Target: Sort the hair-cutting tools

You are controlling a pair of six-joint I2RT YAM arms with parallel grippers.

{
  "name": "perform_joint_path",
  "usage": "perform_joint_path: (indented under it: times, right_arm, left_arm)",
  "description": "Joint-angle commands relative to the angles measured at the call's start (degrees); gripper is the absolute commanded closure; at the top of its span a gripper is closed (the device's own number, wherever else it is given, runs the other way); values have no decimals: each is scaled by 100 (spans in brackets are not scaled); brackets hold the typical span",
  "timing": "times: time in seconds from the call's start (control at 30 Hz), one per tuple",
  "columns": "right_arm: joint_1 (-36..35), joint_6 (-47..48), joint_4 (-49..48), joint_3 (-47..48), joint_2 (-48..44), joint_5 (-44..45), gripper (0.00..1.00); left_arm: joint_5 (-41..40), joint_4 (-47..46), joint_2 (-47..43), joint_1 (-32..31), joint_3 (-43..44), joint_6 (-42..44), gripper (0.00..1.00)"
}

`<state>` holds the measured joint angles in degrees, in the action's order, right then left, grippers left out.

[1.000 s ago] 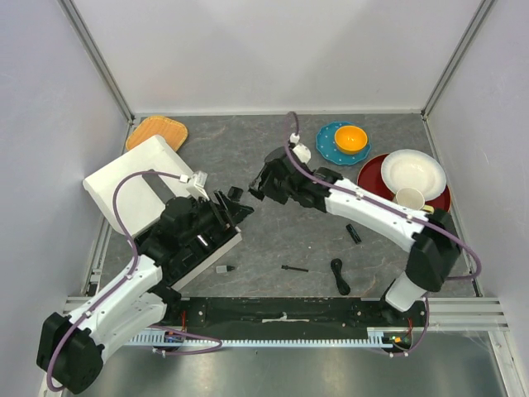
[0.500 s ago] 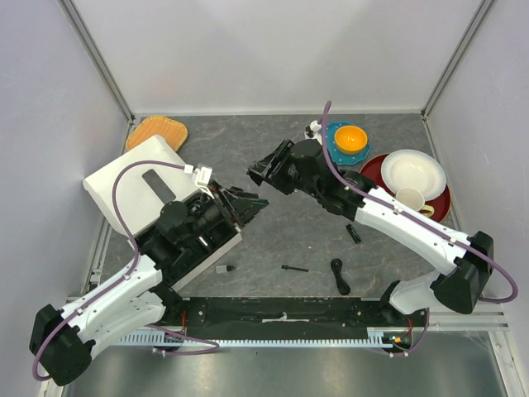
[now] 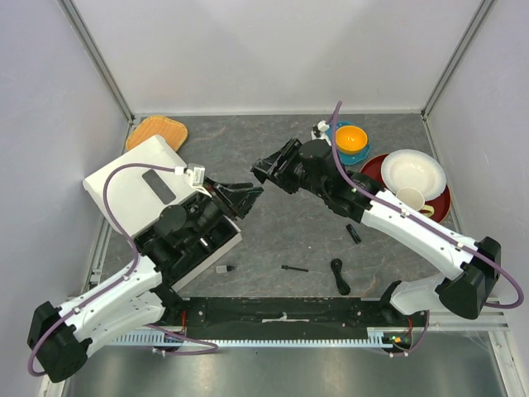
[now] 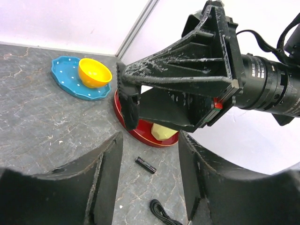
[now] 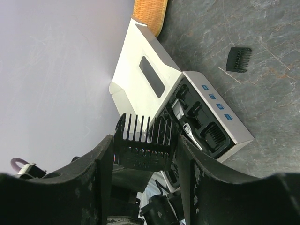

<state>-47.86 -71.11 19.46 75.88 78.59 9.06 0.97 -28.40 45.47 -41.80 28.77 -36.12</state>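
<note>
I see one white box [image 3: 124,178] left of centre from above, and my left gripper [image 4: 150,140] beside it is about half open. My right gripper [image 5: 145,145] clamps one comb guard [image 5: 143,140] low in its wrist view, with one loose guard [image 5: 238,59] at upper right. I count one cable [image 3: 339,275] and one brush [image 3: 294,269] at bottom centre from above.

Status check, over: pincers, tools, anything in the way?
Right pincer shut on black toothed plastic comb guard, aloft. Left pincer open, empty, close opposite. Left arm overhangs black tray of white cardboard box.

Cable [image 3: 338,278] right of brush [image 3: 294,269]; box [image 3: 145,178] left of both.
</note>
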Motion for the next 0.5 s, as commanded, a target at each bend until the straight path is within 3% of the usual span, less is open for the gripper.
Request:
perform_joint_path:
  times: [0.0,0.13,0.27,0.47]
  right_arm:
    - [66,-227,-390,-178,-159,-167,76]
    - [119,-263,-470,-231,-124,-273,77]
    - [154,-298,-505,-275,-133,-326,77]
    - [215,-377,-575,-442,-142,-475,77]
  left_arm:
    - [-308,-385,242,-100,356,553,45]
    - [-440,-315,532,-162,506,545,48]
    - [-791,-306,647,-241,506,544,61]
    - [-1090,-192,656,-293,506,562,63]
